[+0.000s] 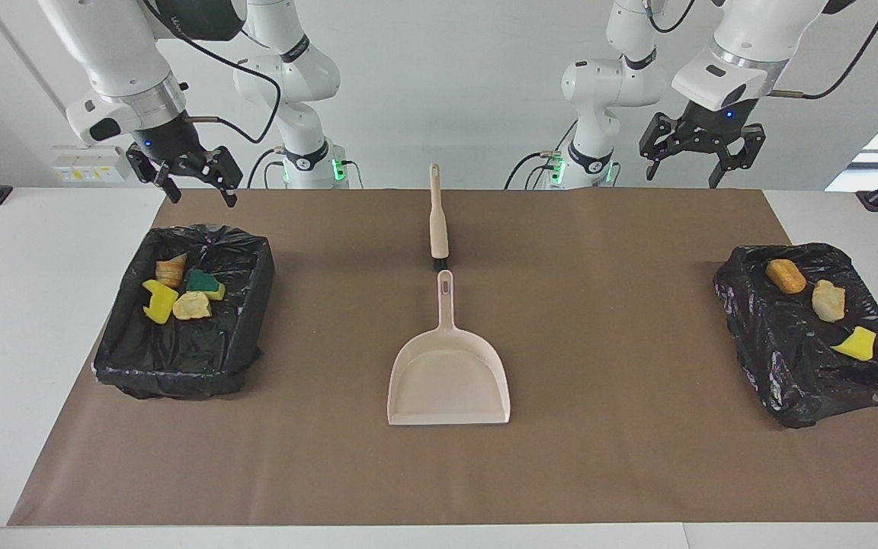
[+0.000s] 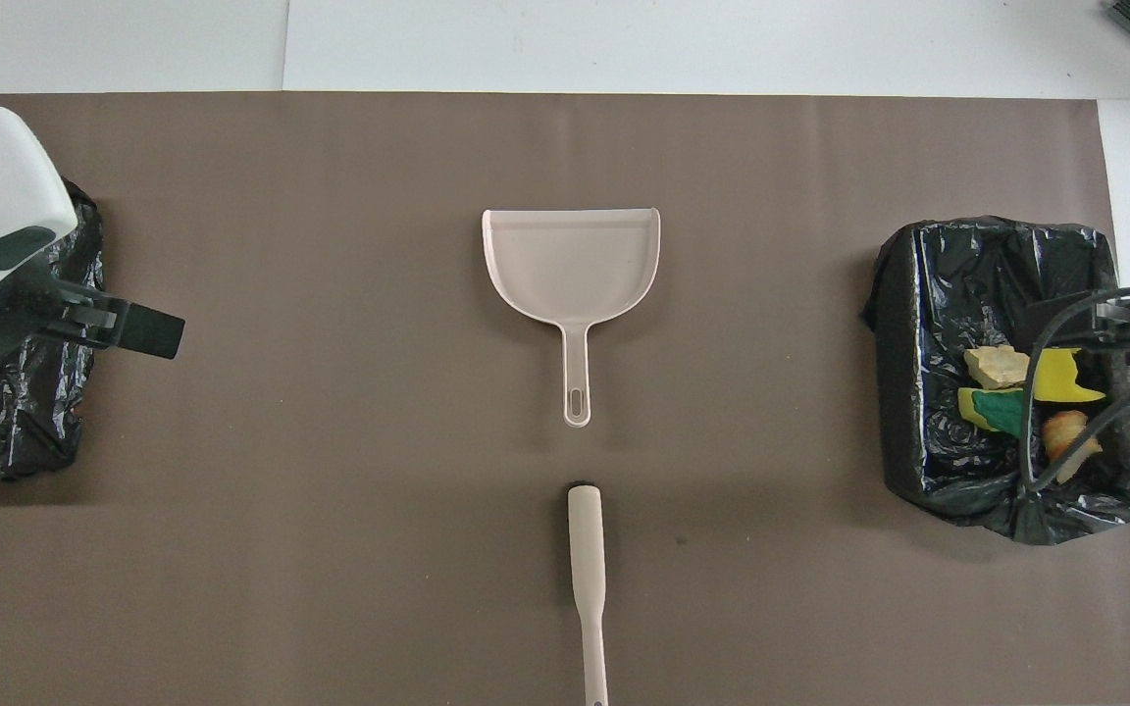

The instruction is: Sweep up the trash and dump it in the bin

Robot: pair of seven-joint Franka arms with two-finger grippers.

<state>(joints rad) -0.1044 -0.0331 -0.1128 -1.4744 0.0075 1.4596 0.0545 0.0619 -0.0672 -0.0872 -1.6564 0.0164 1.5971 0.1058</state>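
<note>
The trash lies in two bins lined with black bags. The bin (image 1: pixel 180 358) at the right arm's end holds a yellow sponge chunk (image 1: pixel 158 300), a green-backed piece (image 1: pixel 203 281) and bread bits (image 1: pixel 191 306). The bin (image 1: pixel 805 381) at the left arm's end holds an orange bread piece (image 1: pixel 786 276), a croissant bit (image 1: pixel 828 299) and a yellow chunk (image 1: pixel 855 342). My right gripper (image 1: pixel 203 197) hangs open and empty over the robots' edge of its bin. High over the mat's corner by the other bin, my left gripper (image 1: pixel 681 180) is open and empty.
A pale pink dustpan (image 1: pixel 448 374) lies mid-mat, with its handle toward the robots. The brush handle (image 1: pixel 437 217) lies in line with it, nearer the robots. In the overhead view the same dustpan (image 2: pixel 571 260) and brush handle (image 2: pixel 586 549) show between the bins.
</note>
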